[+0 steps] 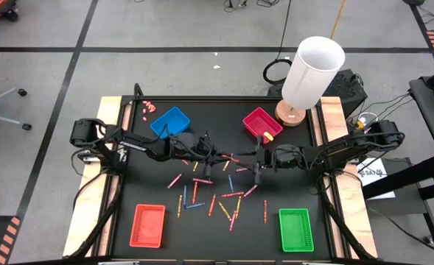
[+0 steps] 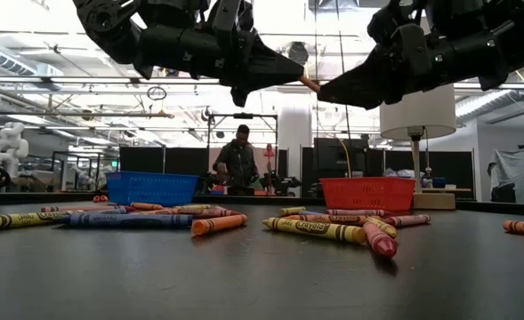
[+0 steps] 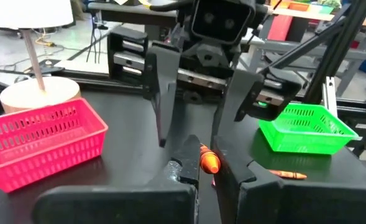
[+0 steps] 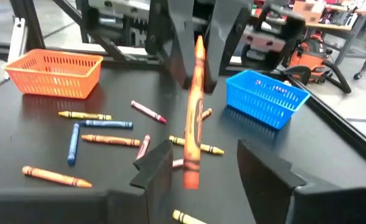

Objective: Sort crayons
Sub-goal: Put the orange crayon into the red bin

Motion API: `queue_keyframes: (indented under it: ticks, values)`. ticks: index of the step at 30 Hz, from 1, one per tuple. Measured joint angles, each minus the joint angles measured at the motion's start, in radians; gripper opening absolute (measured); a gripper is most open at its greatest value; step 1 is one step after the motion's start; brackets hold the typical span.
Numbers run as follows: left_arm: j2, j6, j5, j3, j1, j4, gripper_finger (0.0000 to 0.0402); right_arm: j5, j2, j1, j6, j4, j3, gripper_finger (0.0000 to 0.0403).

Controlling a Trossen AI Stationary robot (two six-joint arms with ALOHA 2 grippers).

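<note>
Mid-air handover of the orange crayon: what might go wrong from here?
The left end effector pinches the orange crayon only near one end, so it may tilt or slip and drop among the loose crayons. The open right end effector flanks the crayon closely; backing out could knock it.

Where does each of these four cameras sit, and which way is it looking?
High: above, looking straight down on the table; left arm and right arm meet mid-table.
Low: at tabletop height, looking across scattered crayons into the room; both arms overhead.
Left wrist: on the left arm, past its own jaws toward the right arm's.
Right wrist: the reverse.
Both wrist views share the orange crayon.
</note>
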Motion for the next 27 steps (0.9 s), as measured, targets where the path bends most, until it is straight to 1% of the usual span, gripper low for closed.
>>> queue_keyframes:
  ticks: [3, 7, 14, 17, 19, 24, 27]
  values:
    - [-0.003, 0.001, -0.001, 0.0, -0.001, -0.005, 0.0019, 0.03, 0.0, 0.0, -0.003, -0.044, 0.0, 0.0167]
    - [-0.025, 0.007, -0.001, 0.0, 0.004, -0.036, 0.0019, 0.101, 0.0, 0.0, -0.004, -0.121, 0.0, 0.0167]
    - [-0.09, 0.011, -0.002, 0.0, 0.027, -0.171, 0.0019, 0.104, 0.0, 0.0, -0.003, -0.182, 0.0, 0.0167]
    - [-0.144, 0.033, -0.003, 0.0, 0.052, -0.234, 0.0019, 0.104, 0.0, 0.0, -0.003, -0.187, 0.0, 0.0167]
    - [-0.187, 0.031, -0.034, 0.0, 0.077, -0.295, 0.0019, 0.104, 0.0, 0.0, -0.003, -0.187, 0.0, 0.0167]
    - [-0.291, 0.027, -0.172, 0.0, 0.117, -0.48, 0.0019, 0.104, 0.0, -0.001, -0.048, -0.183, 0.0, 0.0167]
    - [-0.321, 0.052, -0.245, 0.0, 0.134, -0.54, 0.0019, 0.103, 0.0, -0.011, -0.079, -0.165, 0.0, 0.0167]
